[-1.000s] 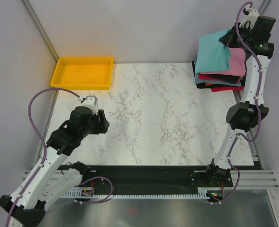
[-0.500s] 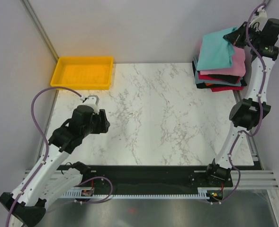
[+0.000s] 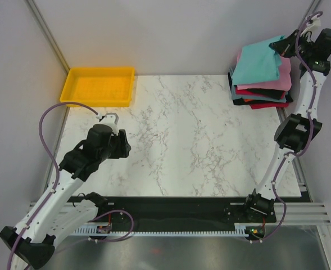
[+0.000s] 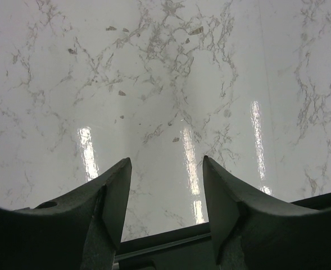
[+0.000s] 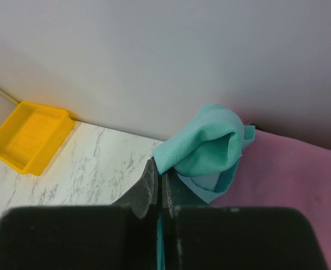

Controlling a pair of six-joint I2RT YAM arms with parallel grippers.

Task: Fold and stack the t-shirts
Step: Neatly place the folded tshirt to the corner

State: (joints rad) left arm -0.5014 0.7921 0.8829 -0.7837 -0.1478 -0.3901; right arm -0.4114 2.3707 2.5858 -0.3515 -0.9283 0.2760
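Open marble in the middle, clutter sitting at the far corners and side edges.
The worktop [image 3: 199, 135] is lying bare across its centre and near strip, giving wide passage. The yellow tray [image 3: 98, 85] is taking the far-left corner. The stack of t-shirts [image 3: 261, 95] is filling the far-right corner, with the teal t-shirt [image 3: 258, 63] stretching up from it to the clamped right pincer [image 3: 282, 48]. The right arm [image 3: 297, 132] is rising along the right edge, and the left arm [image 3: 75, 163] is leaning over the near-left area, left pincer [image 4: 165, 163] parted over bare marble. The back wall [image 3: 171, 34] is closing off the far side.
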